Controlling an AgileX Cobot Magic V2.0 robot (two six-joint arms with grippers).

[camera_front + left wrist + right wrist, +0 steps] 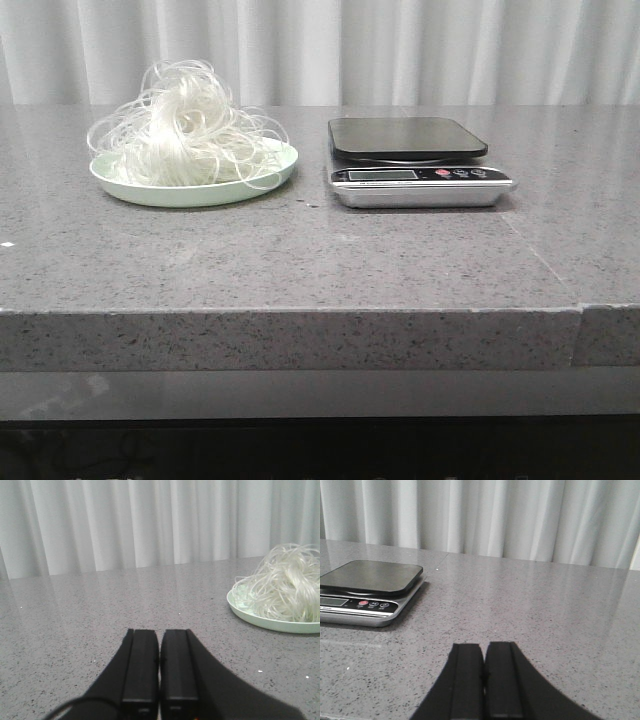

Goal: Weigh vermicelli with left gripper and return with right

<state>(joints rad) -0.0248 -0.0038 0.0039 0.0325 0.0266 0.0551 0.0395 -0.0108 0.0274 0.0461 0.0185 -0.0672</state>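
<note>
The vermicelli (185, 130), a loose white tangle, lies on a pale green plate (270, 172) at the left of the grey counter. It also shows in the left wrist view (287, 582) on the plate (250, 617). A kitchen scale (415, 160) with a black platform stands to the right of the plate; it shows in the right wrist view (367, 587) with nothing on it. My left gripper (159, 632) is shut and empty, low over the counter, apart from the plate. My right gripper (484, 647) is shut and empty, apart from the scale. Neither gripper shows in the front view.
The grey speckled counter (320, 260) has its front edge near the camera, with a seam at the right (580, 310). White curtains (400, 50) hang behind the counter.
</note>
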